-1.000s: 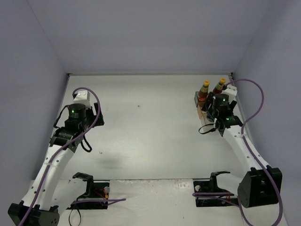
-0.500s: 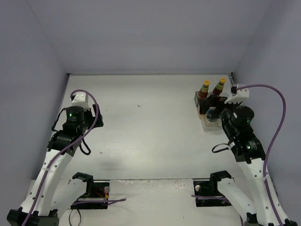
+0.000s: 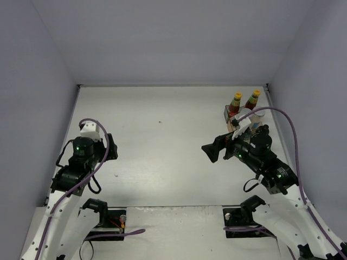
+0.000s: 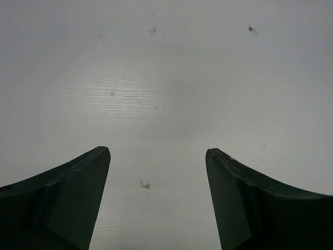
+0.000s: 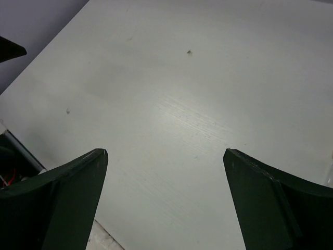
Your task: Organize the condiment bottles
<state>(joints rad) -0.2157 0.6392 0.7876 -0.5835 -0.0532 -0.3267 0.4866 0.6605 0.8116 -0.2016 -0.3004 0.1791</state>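
Two slim red sauce bottles with yellow caps stand upright in the clear tiered organizer at the back right. Pale round lids show just in front of them; my right arm hides the organizer's other bottles. My right gripper points left over bare table, left of the organizer; it is open and empty, with only table between its fingers in the right wrist view. My left gripper is open and empty over bare table at the left, as its wrist view shows.
Two black gripper stands sit at the near edge. Purple cables loop off both arms. Grey walls close in the table at the left, back and right. Small dark specks mark the table surface.
My right arm has pulled away from the organizer and swung its gripper left toward the table's middle. My left arm has drawn back a little toward the near edge.
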